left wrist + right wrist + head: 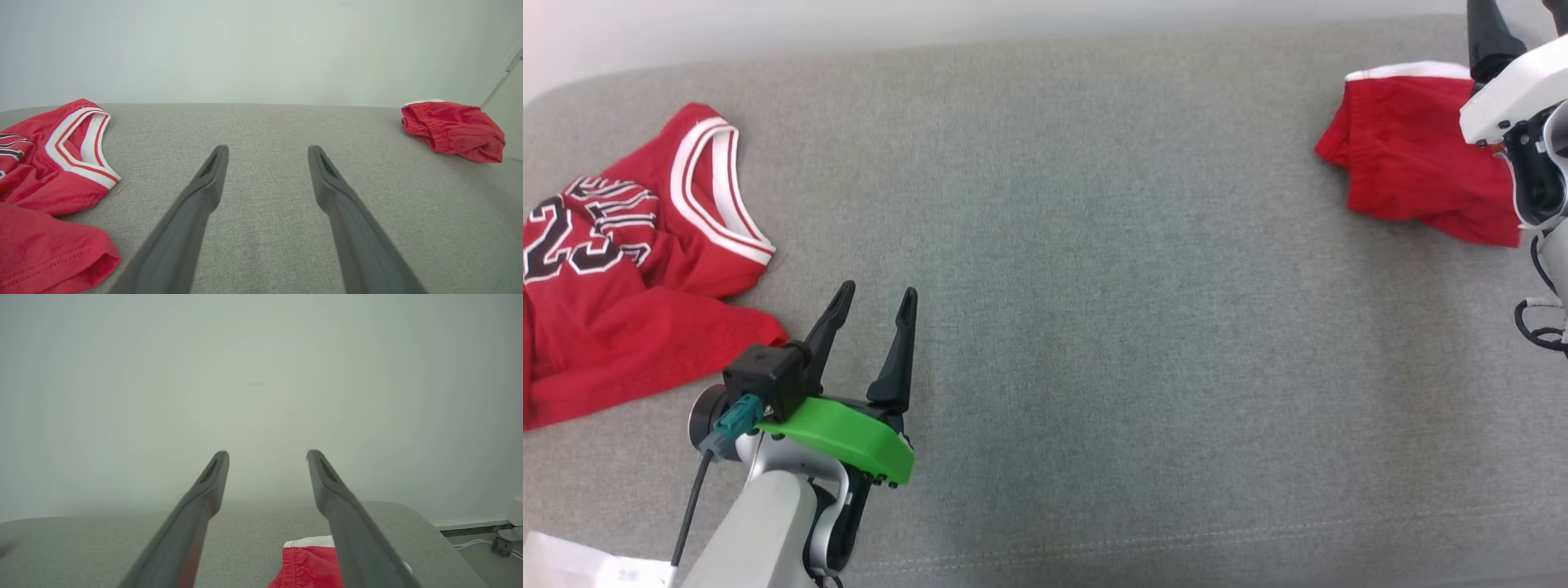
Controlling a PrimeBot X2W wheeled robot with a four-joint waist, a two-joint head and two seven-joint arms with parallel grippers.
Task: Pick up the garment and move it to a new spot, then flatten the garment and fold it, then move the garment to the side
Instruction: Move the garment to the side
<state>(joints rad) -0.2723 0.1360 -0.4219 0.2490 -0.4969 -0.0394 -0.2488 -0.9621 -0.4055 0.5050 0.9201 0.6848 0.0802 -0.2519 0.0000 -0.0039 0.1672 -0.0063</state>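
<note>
Red shorts (1413, 155) lie folded at far right of grey padded surface (1094, 245). Right gripper (267, 453) is spread and empty just above them, so the fold and side move look done. Left gripper (878, 289) is spread and empty beside the crumpled jersey (621, 269), which is not yet folded.

- A bare indoor test room, more lab than home.
- A wide grey fabric pad (1094, 286) serves as the work surface, with a plain pale wall (261, 49) behind its far edge.
- On it lie a red jersey (629, 269) at the left and red shorts (1413, 155) at the far right.
- Loose white cables (470, 543) run along a dark skirting strip (470, 529) at the far right.
</note>
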